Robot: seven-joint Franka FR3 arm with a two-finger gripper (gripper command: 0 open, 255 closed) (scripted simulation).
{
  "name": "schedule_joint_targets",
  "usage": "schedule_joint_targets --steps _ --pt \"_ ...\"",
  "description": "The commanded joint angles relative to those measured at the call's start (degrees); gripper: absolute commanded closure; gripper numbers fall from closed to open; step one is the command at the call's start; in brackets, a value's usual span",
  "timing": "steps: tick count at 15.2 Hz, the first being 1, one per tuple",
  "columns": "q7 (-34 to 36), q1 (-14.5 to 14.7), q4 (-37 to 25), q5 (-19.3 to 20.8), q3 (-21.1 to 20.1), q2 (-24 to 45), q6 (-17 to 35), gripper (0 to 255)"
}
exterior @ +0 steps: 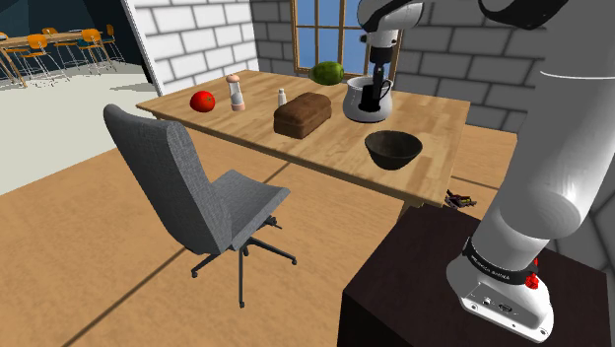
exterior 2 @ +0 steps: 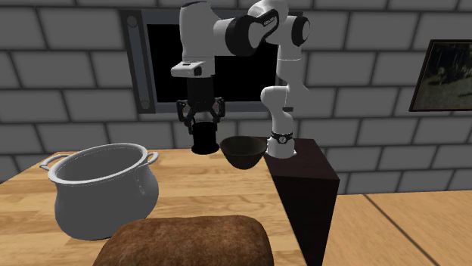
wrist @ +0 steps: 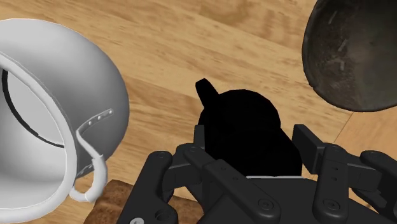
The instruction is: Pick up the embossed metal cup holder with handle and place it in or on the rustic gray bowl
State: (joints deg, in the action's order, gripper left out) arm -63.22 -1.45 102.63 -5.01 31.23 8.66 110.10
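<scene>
The cup holder (exterior: 373, 96) is drawn plain black, with a small handle stub on one side. My gripper (exterior: 375, 83) is shut on it and holds it above the wooden table (exterior: 434, 113). In the second exterior view the cup holder (exterior 2: 203, 140) hangs under the gripper (exterior 2: 200, 121), just left of the dark bowl (exterior 2: 243, 151). The wrist view has the cup holder (wrist: 245, 127) clasped in the gripper (wrist: 251, 147), with the dark grey bowl (wrist: 353, 54) off to one side on the table. The bowl (exterior: 393, 149) sits near the table's front edge.
A white metal pot (exterior: 363, 104) with loop handles stands right behind the held cup holder. A brown loaf (exterior: 303, 114), a salt shaker (exterior: 281, 97), a pepper grinder (exterior: 235, 92), a tomato (exterior: 203, 101) and a melon (exterior: 328, 72) share the table. A grey office chair (exterior: 197, 187) stands alongside.
</scene>
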Motion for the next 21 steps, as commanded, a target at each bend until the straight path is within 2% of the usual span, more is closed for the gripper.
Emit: schedule_joint_targets --steps 1,4,7,10,17,18,21 --pt "0.3 0.1 -1.1 0.3 0.0 -0.5 -1.5 255" --pt "0.4 0.1 -2.5 0.5 0.0 -0.7 -3.1 255" --pt "4.0 2.1 6.0 4.9 -0.5 -8.9 -1.5 255" --pt "7.8 2.9 13.7 9.0 -1.9 -16.8 -0.8 255" --pt "15.7 1.7 28.8 15.4 -7.3 -34.3 -2.5 255" --pt "17.4 1.2 32.1 16.3 -8.8 -38.6 -3.5 255" --pt "17.4 1.0 34.2 16.5 -8.5 -38.2 -1.1 255"
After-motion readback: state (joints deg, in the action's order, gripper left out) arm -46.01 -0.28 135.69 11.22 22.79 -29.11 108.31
